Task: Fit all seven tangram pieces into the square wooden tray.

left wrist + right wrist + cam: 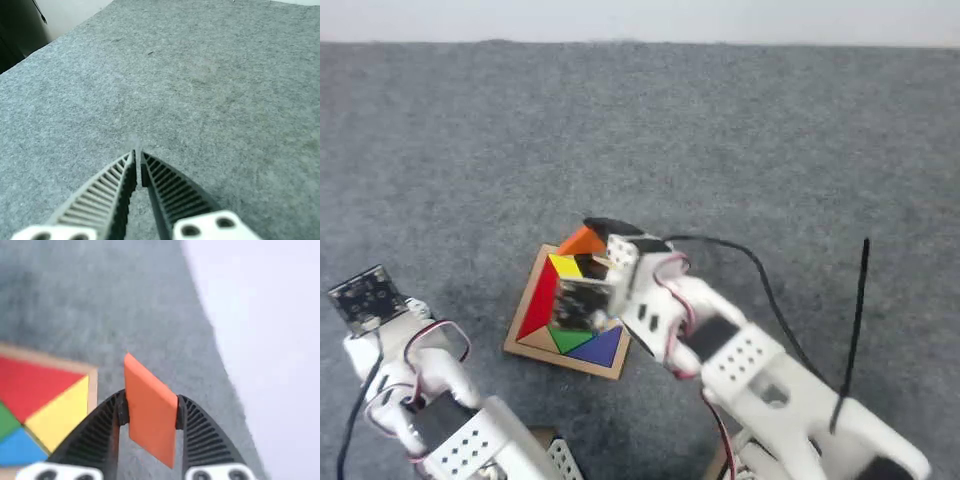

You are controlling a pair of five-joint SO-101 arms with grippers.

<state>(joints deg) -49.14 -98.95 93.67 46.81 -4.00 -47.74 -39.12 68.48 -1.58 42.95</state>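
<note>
R pincer (150, 401) is gripping the orange tangram piece (149, 427) betw. both fingers, holding it by the far corner of the wooden tray (533, 346). Tray is sitting near the front edge of the bench (770, 130), abt mid-width, w/ red triangle (538, 305), yellow triangle (564, 266), green piece (568, 340) & blue piece (601, 348) lying inside. L pincer (138, 155) is hanging clenched on nothing near the front-left corner.
</note>
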